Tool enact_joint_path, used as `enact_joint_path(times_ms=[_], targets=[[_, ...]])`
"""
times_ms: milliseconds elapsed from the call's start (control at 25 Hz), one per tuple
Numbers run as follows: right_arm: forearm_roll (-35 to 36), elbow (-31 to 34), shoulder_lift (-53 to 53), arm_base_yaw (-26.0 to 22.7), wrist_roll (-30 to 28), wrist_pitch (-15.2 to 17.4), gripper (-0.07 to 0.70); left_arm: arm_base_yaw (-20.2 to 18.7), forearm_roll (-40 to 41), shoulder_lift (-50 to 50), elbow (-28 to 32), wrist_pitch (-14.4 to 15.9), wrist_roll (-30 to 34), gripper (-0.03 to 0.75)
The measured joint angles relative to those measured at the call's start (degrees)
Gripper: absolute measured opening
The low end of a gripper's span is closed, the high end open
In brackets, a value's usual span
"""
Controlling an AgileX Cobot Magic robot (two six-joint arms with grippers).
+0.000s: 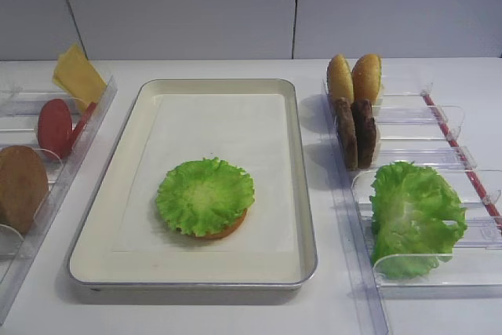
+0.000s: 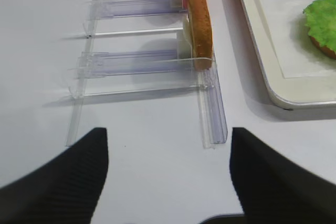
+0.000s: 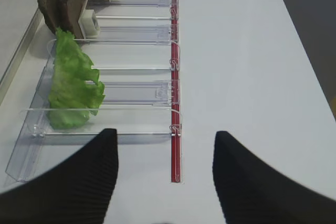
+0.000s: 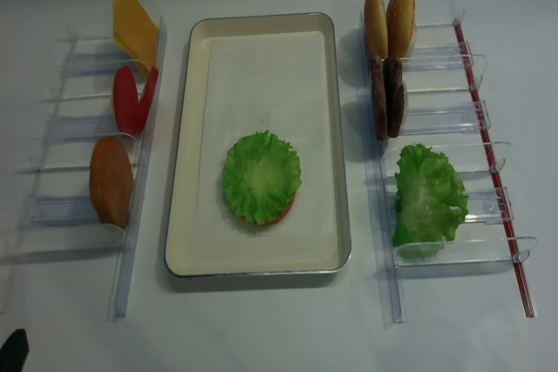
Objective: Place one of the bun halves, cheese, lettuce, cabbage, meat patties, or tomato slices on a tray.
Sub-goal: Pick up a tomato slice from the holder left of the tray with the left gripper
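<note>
Bright green frilly lettuce [image 1: 205, 194] covers a golden-tan bun half [image 1: 230, 230] on the silver-rimmed, cream tray [image 1: 133, 186]. Red tomato slices [image 1: 55, 126], pale-yellow cheese [image 1: 77, 76], dark-brown patties [image 1: 355, 132] fill clear racks [image 4: 445, 241].

metal-rimmed tray [image 1: 307, 225], clear plastic racks [image 1: 408, 268], seemingly rough patties [image 1: 355, 131]

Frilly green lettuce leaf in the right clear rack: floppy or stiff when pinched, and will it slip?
The frilly green lettuce leaf droops over the clear plastic rack, so it is probably floppy and would sag when lifted. It looks thin, so likely light. Its ruffled edge should give the pads some purchase, though the surface may be slick.
</note>
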Motion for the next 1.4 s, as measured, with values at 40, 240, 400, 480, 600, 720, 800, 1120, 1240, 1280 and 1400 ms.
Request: enact_joint_path(times_ms=[40, 240, 400, 480, 600, 720, 800, 1120, 1240, 1280, 1400], targets=[[0.0, 0.0, 0.0, 0.0, 0.0, 0.0, 0.438, 0.0, 0.0, 0.0, 0.0, 0.0, 0.0, 0.458], [0.0, 0.0, 0.0, 0.0, -0.1, 0.0, 0.438, 0.0, 0.0, 0.0, 0.0, 0.0, 0.0, 0.458], [0.0, 0.0, 0.0, 0.0, -0.1, 0.0, 0.438, 0.0, 0.0, 0.0, 0.0, 0.0, 0.0, 0.458], [-0.1, 0.0, 0.0, 0.0, -0.1, 0.0, 0.438, 0.0, 0.0, 0.0, 0.0, 0.0, 0.0, 0.458], [-0.2, 0.0, 0.0, 0.0, -0.1, 0.0, 0.438, 0.0, 0.0, 0.0, 0.0, 0.0, 0.0, 0.458], [-0.2, 0.0, 0.0, 0.0, -0.1, 0.0, 0.438, 0.0, 0.0, 0.0, 0.0, 0.0, 0.0, 0.458], [-0.2, 0.0, 0.0, 0.0, -0.1, 0.0, 0.438, 0.0, 0.0, 0.0, 0.0, 0.0, 0.0, 0.458], [-0.2, 0.0, 0.0, 0.0, -0.1, 0.0, 0.438, 0.0, -0.5, 0.0, 0.0, 0.0, 0.0, 0.458], [-0.2, 0.0, 0.0, 0.0, -0.1, 0.0, 0.438, 0.0, -1.1, 0.0, 0.0, 0.0, 0.1, 0.458], [-0.2, 0.0, 0.0, 0.0, -0.1, 0.0, 0.438, 0.0, -1.5, 0.0, -0.5, 0.0, 0.4, 0.458], [-0.2, 0.0, 0.0, 0.0, -0.1, 0.0, 0.438, 0.0, -3.2, 2.2, -3.3, 0.1, 1.2, 0.458]])
